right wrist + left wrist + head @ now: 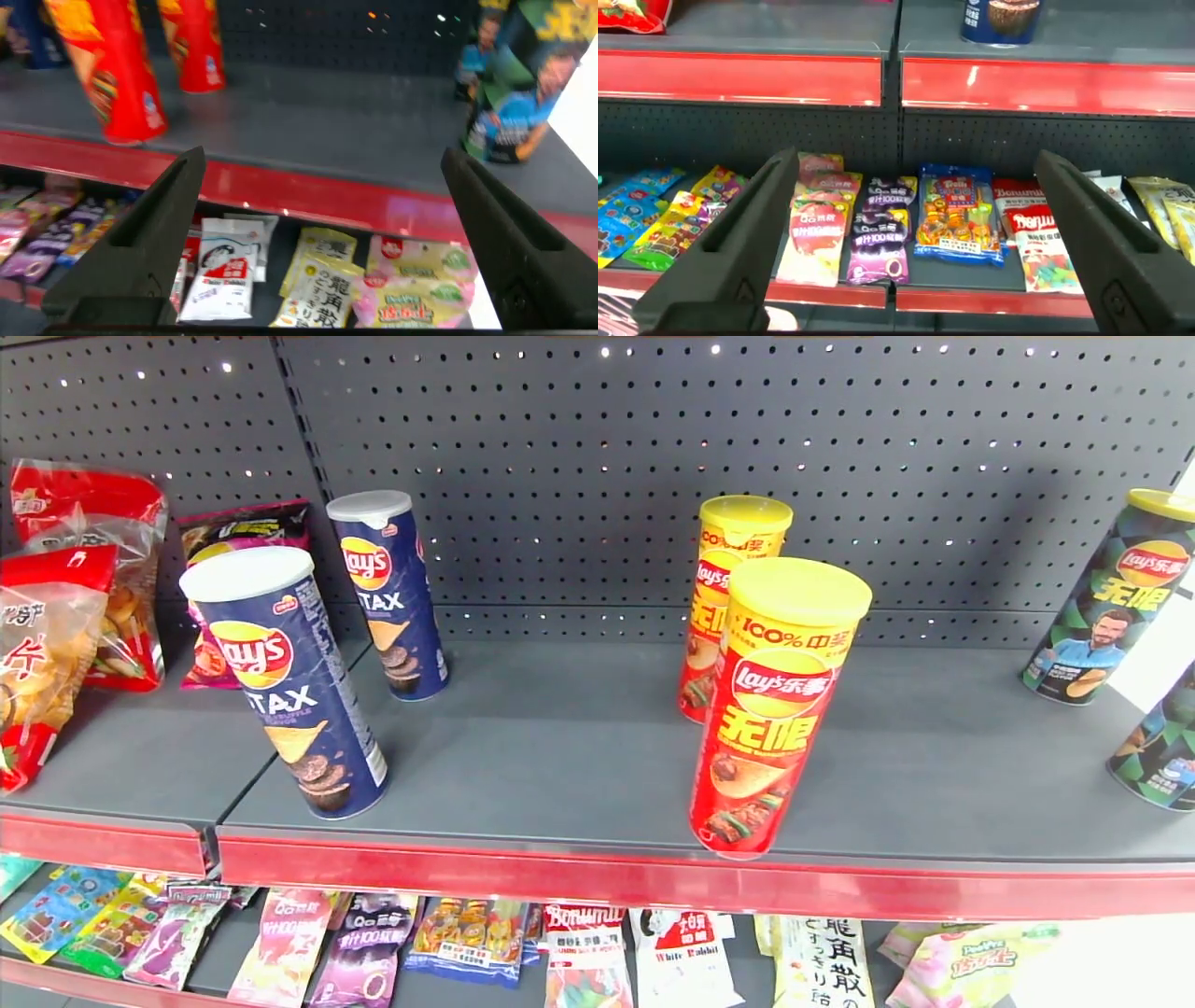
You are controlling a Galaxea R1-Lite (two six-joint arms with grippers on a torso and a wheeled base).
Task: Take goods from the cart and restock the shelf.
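Cans stand upright on the grey shelf (579, 756), right of the snack bags (65, 588) at its left end. A blue can (285, 681) with a white lid is by the red front edge and a second (390, 593) is nearer the back wall, both picturing a chip; a red can (780, 705) with a yellow lid is at the front edge, its twin (733, 579) behind, picturing skewered meat; a green can (1111, 597) showing a man is at the right end, another (1158, 747) nearer the front. The left gripper (915, 157) has its fingers wide apart, holding nothing, facing packets (957, 215) on the lower shelf (971, 301); the right gripper (322, 154), likewise spread, faces the upper shelf's front edge.
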